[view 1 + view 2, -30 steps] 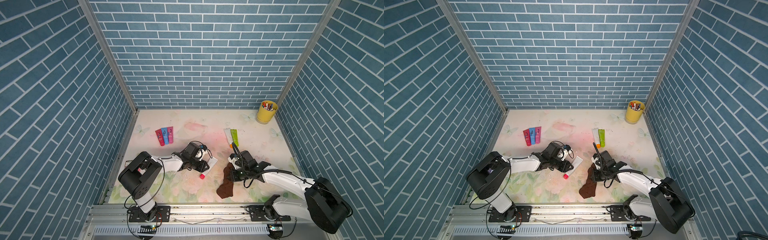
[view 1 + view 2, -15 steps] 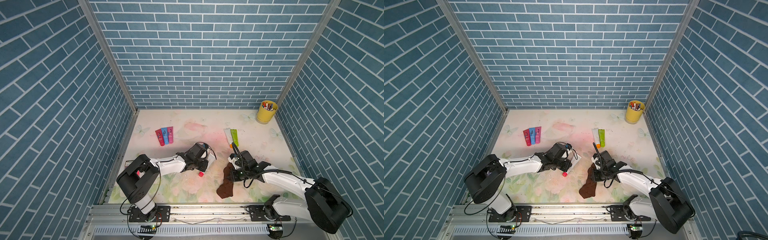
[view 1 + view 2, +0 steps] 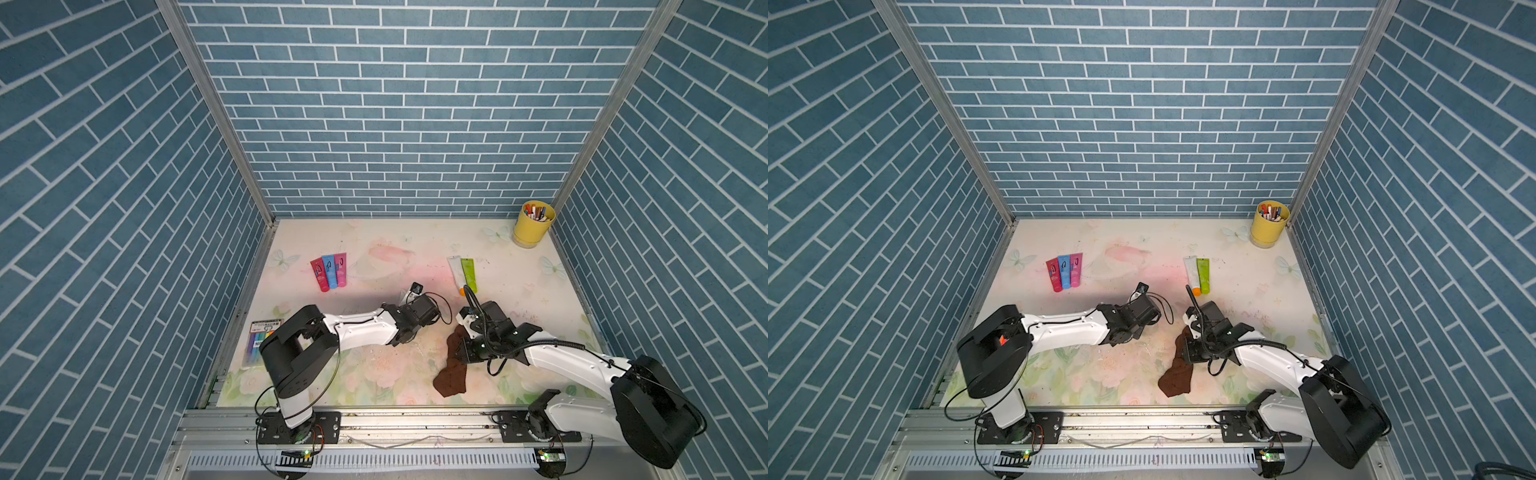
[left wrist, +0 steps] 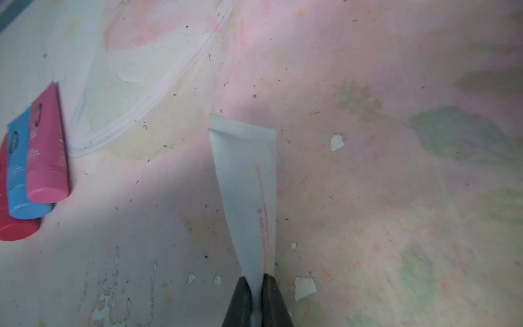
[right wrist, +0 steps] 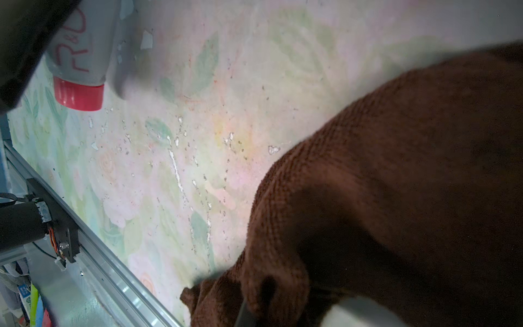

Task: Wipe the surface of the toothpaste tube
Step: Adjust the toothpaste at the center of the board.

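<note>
The white toothpaste tube point(image 4: 246, 181) runs out from my left gripper point(image 4: 256, 279), which is shut on it near the cap end. Its crimped end points away from the fingers. In the right wrist view the tube point(image 5: 82, 56) shows red lettering and a red cap point(image 5: 79, 94), with a shadow beside it on the mat. In both top views the left wrist hides most of the tube. My right gripper point(image 5: 271, 308) is shut on a brown cloth point(image 5: 396, 184), a little to the right of the tube. The cloth point(image 3: 451, 374) trails toward the front edge.
Red, blue and pink tubes point(image 3: 329, 272) lie at the back left. A white tube and a green tube point(image 3: 463, 272) lie behind the right wrist. A yellow cup of pens point(image 3: 533, 224) stands in the back right corner. A marker pack point(image 3: 264, 343) rests at the left edge.
My left gripper has closed on the toothpaste tube and carried it a little toward the back. The red cap no longer shows in the top views. The right arm has stayed still.
</note>
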